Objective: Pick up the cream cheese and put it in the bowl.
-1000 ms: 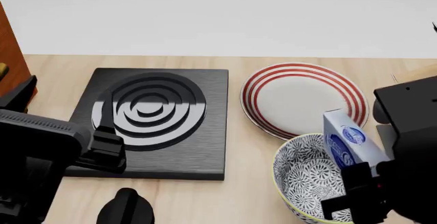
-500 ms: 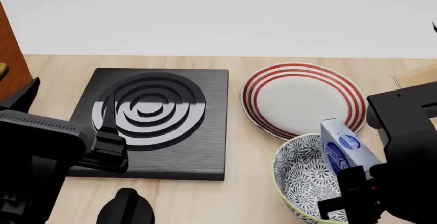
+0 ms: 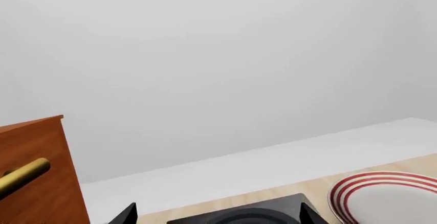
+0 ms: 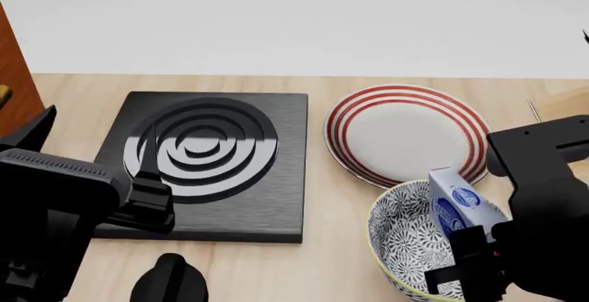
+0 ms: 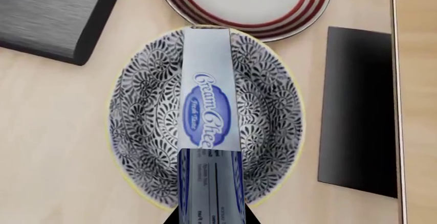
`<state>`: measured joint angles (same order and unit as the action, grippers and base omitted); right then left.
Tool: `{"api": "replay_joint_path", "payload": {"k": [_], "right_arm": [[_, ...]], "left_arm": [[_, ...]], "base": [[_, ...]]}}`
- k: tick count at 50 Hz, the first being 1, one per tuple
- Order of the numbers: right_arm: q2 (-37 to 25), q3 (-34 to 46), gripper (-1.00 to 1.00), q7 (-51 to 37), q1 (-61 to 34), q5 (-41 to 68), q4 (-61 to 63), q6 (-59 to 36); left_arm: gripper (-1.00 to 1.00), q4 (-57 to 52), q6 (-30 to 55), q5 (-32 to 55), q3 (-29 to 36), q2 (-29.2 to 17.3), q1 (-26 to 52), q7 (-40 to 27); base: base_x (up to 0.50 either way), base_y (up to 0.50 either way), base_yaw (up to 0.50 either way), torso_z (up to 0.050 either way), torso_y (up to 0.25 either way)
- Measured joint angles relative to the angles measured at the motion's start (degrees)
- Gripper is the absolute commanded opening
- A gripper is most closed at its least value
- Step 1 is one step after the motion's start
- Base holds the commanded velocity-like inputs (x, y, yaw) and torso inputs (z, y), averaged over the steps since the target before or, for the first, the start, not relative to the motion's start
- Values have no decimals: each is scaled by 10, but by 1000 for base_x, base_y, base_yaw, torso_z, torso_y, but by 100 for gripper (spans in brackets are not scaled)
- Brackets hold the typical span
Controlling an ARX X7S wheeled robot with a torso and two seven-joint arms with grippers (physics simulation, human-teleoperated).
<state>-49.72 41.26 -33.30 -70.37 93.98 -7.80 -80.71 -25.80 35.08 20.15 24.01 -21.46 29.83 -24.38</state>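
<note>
The cream cheese, a pale blue-grey box with a dark blue oval logo, is held tilted over the patterned bowl, not yet inside the rim. My right gripper is shut on the box's near end. In the right wrist view the cream cheese spans the middle of the bowl, held by my right gripper. My left gripper hovers open over the black burner's left side, holding nothing. Its two fingertips show far apart in the left wrist view, left gripper.
A black square burner plate lies left of the bowl. A red-striped white plate sits just behind the bowl. A wooden cabinet with a brass handle stands far left. A black knob is at the front. A dark flat slab lies beside the bowl.
My right gripper has lowered the cream cheese and shifted it slightly left, so it now hangs closer over the bowl. The left arm has barely moved.
</note>
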Motion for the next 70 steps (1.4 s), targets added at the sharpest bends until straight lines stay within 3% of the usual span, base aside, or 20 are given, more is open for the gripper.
{"api": "replay_joint_path", "payload": {"k": [70], "right_arm": [[45,82,-100,96,-18,-89,-88,26]], "left_arm": [[100,32,-21,0,11,0,6,1]], "base": [[0,0,0,0,0]]}}
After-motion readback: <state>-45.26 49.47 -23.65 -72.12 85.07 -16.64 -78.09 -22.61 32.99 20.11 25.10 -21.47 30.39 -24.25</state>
